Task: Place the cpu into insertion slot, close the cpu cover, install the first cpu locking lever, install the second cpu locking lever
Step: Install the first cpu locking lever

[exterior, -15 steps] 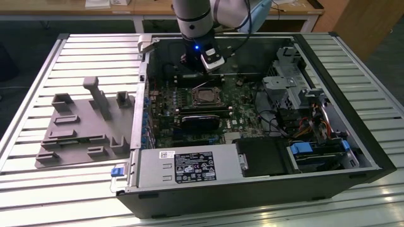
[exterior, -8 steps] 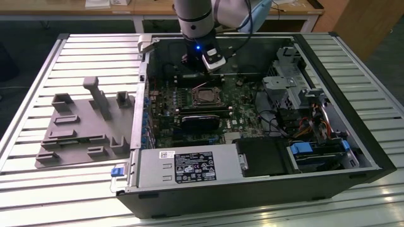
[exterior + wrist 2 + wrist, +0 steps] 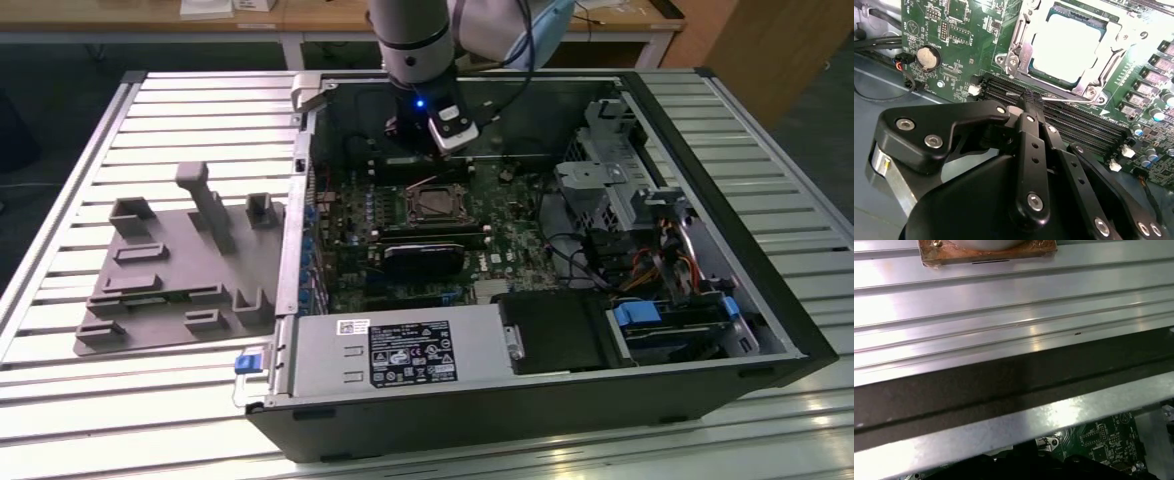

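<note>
Exterior view: the arm (image 3: 407, 40) reaches down into the open computer case (image 3: 534, 415), which lies flat on the slatted table (image 3: 134, 400). The claw (image 3: 447, 140) hangs just above the socket (image 3: 434, 205) in the middle of the board. A grey tray (image 3: 147, 290) of fixtures sits well off toward the exterior view's left.

Second wrist view: much better look. The chip (image 3: 1066, 47) sits flat in the socket, and the cover (image 3: 1021, 47) is folded down around it, its pale top showing through the window. The claw (image 3: 1026, 100) is clenched, tips together over the memory slots (image 3: 1089, 125), right at the thin wire lever (image 3: 1069, 101) running along the socket's near edge. Whether the wire is actually pinched between the tips I can't tell; the linkage blocks that bit. A coin battery (image 3: 927, 57) sits off to the side.

First wrist view: the table slats, the case wall (image 3: 1029, 420) and a sliver of circuit board (image 3: 1104, 440).

Handling-wise, I'd guess the lever is a stiff, springy, slick wire that fights back when pushed, so the hold belongs near its free end, not its pivot. The chip is light and rigid but fragile, so any side load on the cover looks risky.
</note>
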